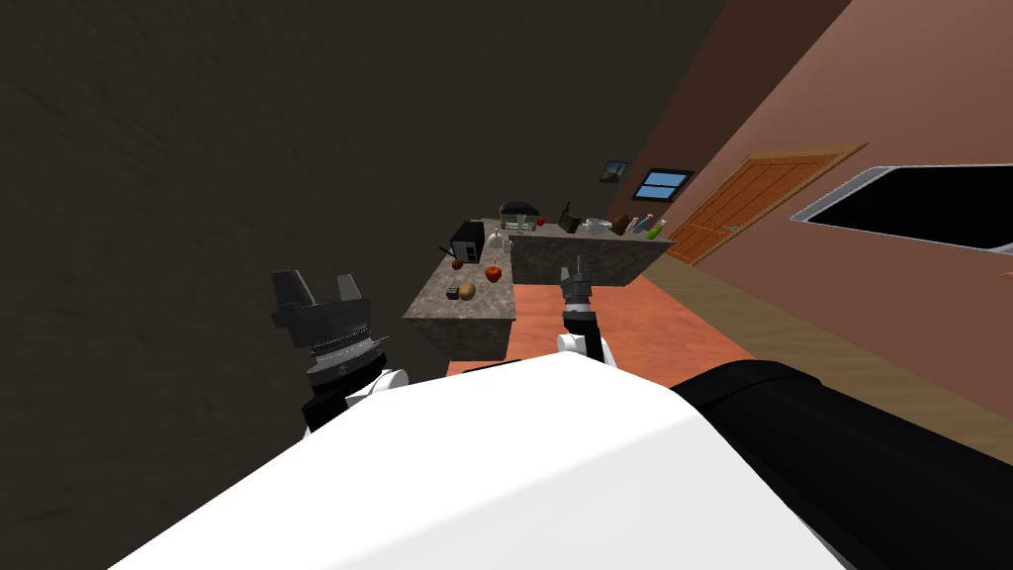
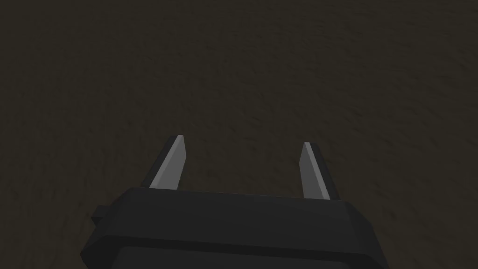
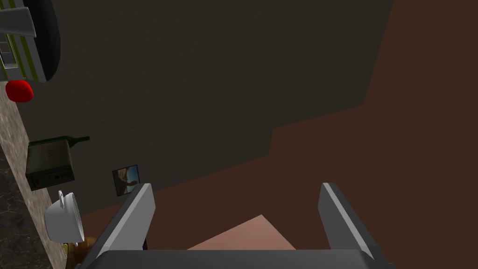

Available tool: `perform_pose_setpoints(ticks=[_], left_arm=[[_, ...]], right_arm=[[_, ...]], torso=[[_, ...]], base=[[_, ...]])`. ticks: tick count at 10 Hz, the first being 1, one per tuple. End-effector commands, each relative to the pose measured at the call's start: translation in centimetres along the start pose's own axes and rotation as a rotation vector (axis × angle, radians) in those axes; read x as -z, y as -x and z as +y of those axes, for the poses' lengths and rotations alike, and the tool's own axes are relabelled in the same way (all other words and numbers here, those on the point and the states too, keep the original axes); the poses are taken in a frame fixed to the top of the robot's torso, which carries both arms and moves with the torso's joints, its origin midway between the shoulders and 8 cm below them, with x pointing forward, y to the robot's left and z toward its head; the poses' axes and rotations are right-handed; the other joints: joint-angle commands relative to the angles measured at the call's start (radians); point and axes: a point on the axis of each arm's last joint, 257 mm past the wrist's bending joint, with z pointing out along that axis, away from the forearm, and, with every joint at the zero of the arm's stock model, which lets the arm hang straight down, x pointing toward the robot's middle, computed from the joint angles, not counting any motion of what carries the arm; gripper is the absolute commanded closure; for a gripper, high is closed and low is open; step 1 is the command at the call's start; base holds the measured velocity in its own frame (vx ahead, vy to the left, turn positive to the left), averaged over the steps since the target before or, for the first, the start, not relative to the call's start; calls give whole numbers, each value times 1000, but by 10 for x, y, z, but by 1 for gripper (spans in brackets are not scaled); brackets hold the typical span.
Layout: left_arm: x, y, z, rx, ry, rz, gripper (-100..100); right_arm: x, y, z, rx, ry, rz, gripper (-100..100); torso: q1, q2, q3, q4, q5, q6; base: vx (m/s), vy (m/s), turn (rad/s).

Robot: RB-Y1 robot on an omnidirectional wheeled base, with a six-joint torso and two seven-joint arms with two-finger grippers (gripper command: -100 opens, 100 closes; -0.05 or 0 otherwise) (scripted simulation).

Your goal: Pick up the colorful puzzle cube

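Observation:
The puzzle cube (image 1: pixel 452 292) is a small dark block with coloured squares. It lies near the front end of a speckled stone counter (image 1: pixel 435 307), right beside a tan potato (image 1: pixel 467 291). My right gripper (image 1: pixel 573 269) is held up to the right of that counter end, well away from the cube, and it is open (image 3: pixel 236 187) with nothing between its fingers. My left gripper (image 1: pixel 319 287) is raised to the left of the counter, before a dark wall. It is also open (image 2: pixel 242 141) and empty.
On the counter stand a red apple (image 1: pixel 493 273), a black toaster (image 1: pixel 467 237), and farther back a white pot (image 3: pixel 65 224), a dark box (image 3: pixel 49 166) and bottles (image 1: pixel 653 229). An orange floor (image 1: pixel 643 327) runs right of the counter toward a wooden door (image 1: pixel 762 203).

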Motion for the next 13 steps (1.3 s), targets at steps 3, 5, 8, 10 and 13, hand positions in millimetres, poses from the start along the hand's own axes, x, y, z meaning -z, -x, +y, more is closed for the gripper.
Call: perform_pose_setpoints(ticks=[3, 5, 8, 10, 13], left_arm=[[-12, -6, 23, 10, 56, 40, -100], [-16, -8, 33, 14, 81, 50, -100], [-26, -13, 59, 23, 143, 73, -100], [-31, -16, 74, 27, 180, 85, -100], [-44, -22, 102, 35, 241, 108, -100]], right_arm=[[0, 0, 0, 0, 0, 0, 0], [0, 0, 0, 0, 0, 0, 0], [0, 0, 0, 0, 0, 0, 0], [0, 0, 0, 0, 0, 0, 0], [0, 0, 0, 0, 0, 0, 0]], torso=[[3, 2, 1, 0, 1, 0], [4, 3, 2, 1, 1, 0], [2, 2, 1, 0, 1, 0], [2, 1, 1, 0, 0, 0], [1, 1, 1, 0, 0, 0]], base=[[-38, 42, 3], [-47, 49, -4], [-33, 28, -4], [-23, 22, -9], [-26, 18, -12]])
